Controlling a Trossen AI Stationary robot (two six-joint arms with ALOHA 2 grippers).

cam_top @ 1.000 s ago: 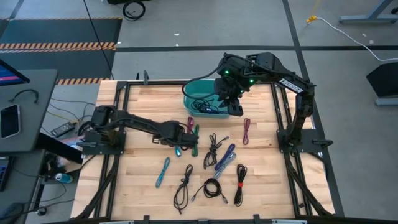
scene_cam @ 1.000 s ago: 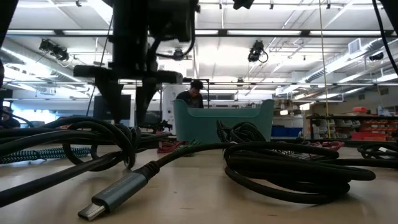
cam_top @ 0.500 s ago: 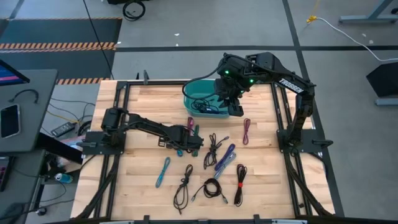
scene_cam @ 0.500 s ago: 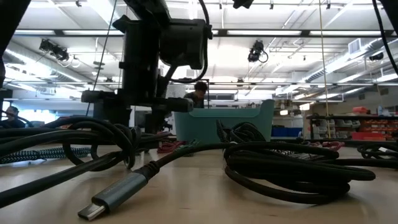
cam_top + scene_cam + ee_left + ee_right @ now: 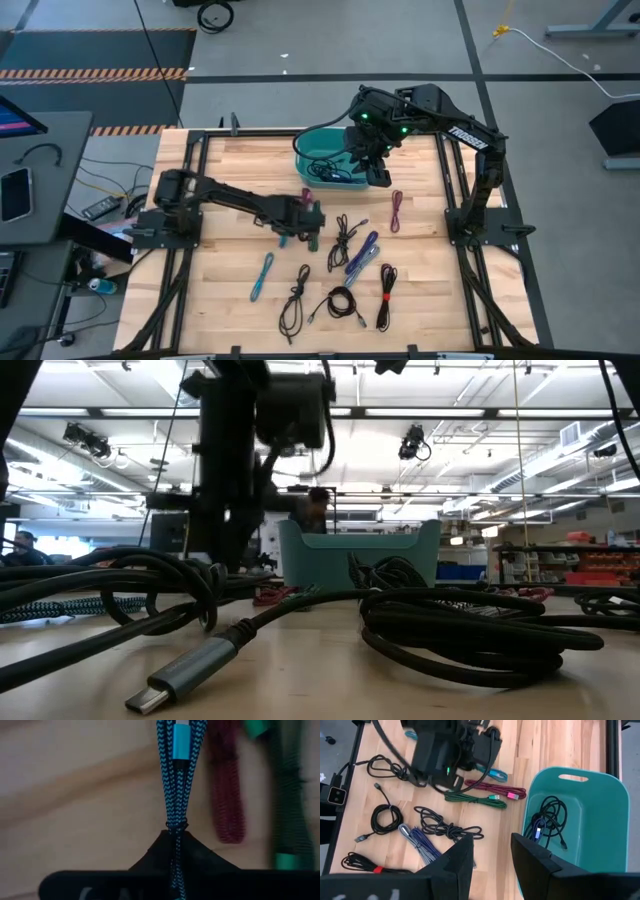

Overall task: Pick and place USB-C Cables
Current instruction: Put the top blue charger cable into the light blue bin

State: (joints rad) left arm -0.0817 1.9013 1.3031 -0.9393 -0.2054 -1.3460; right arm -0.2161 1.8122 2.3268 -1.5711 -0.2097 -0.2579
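Observation:
Several USB-C cables lie in folded bundles on the wooden table [image 5: 230, 180]. A blue braided one [image 5: 176, 780] runs out from my left gripper [image 5: 175, 831], which is shut on it near the table's middle [image 5: 292, 222]. A magenta cable [image 5: 495, 787] and a green one [image 5: 475, 799] lie just beside it. My right gripper [image 5: 492, 851] hangs open with nothing between its fingers, above the teal bin [image 5: 322, 150] at the far side. The bin [image 5: 580, 820] holds a few dark cables [image 5: 547, 820]. My left gripper pinches the blue braided bundle between its two fingers, several strands together, at a spot [image 5: 175, 822] back from the connector end [image 5: 181, 740]. The fingers point down from above. The bundle stretches straight out from the pinch, low over the wood; whether it is lifted does not show.
Other bundles lie toward the near edge: a blue one [image 5: 262, 275], black ones [image 5: 342, 235] [image 5: 295, 300] [image 5: 340, 303], one with a red tie [image 5: 385, 295], a blue-grey one [image 5: 362, 255], and a purple one [image 5: 396, 210] at the right. Bare wood lies at the left.
My left gripper has shut: in the low view its two fingers stood apart over the cables a second ago and now meet. The wrist has rolled a little. The right arm has kept still.

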